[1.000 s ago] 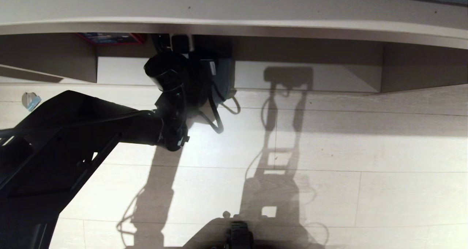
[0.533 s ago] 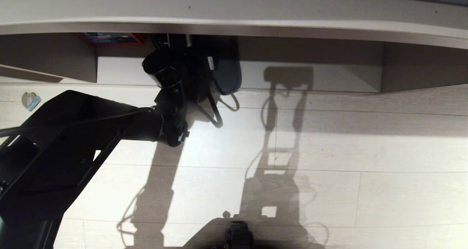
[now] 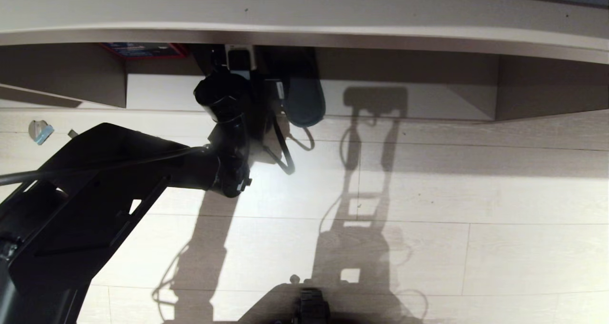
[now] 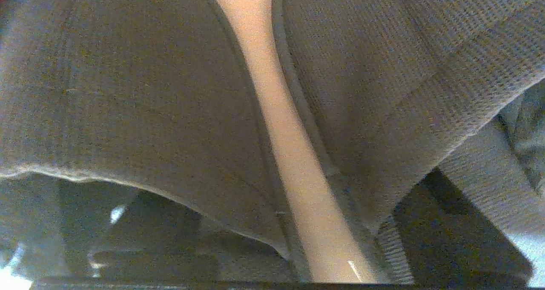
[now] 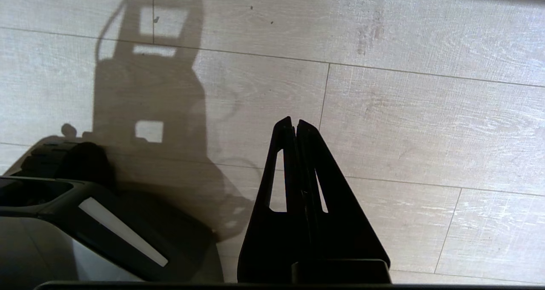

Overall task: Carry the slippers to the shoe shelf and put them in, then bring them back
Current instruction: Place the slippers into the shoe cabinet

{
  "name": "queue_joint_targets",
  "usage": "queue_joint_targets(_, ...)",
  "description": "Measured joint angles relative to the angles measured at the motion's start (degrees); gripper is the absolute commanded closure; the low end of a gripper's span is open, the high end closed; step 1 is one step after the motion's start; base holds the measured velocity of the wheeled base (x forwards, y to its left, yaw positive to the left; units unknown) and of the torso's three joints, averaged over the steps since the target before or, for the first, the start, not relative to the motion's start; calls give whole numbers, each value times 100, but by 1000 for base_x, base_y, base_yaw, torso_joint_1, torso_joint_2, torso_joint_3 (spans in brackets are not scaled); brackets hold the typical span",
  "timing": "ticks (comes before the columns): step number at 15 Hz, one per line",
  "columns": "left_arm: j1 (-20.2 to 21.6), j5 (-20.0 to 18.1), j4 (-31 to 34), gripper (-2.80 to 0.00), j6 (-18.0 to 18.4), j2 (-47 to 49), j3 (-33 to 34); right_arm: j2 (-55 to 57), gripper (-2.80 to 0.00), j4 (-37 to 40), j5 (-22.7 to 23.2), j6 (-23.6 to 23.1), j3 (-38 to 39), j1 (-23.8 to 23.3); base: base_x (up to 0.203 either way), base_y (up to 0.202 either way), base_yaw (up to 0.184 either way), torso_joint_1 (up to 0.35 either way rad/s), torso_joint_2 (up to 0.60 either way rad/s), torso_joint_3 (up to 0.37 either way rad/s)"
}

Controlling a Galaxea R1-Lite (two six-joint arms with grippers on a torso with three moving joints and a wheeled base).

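Two slippers (image 4: 127, 90) side by side in the left wrist view, a pale strip between them. One heel (image 3: 304, 100) seen upper middle of the head view, at the front edge of the one shoe shelf (image 3: 404, 100), with bare board to its right. Left gripper (image 3: 239, 62) reaching in beside it; grip or not, cannot tell. Right gripper (image 5: 294, 124) over bare floor, fingers pressed together.

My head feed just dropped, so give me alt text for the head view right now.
The left arm reaches from the lower left into the shoe shelf, its end effector deep in the shadowed opening. The slippers lie at the shelf's front lip, one dark rounded end overhanging the pale plank floor, where the robot's shadow falls.
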Motion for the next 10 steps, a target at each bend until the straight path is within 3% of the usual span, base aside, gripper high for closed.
queue_joint_targets(10,-72,-125,-402,-280,-11,-401,813,0,0,-2,0,2,0,0,0,0,0,0,0,0)
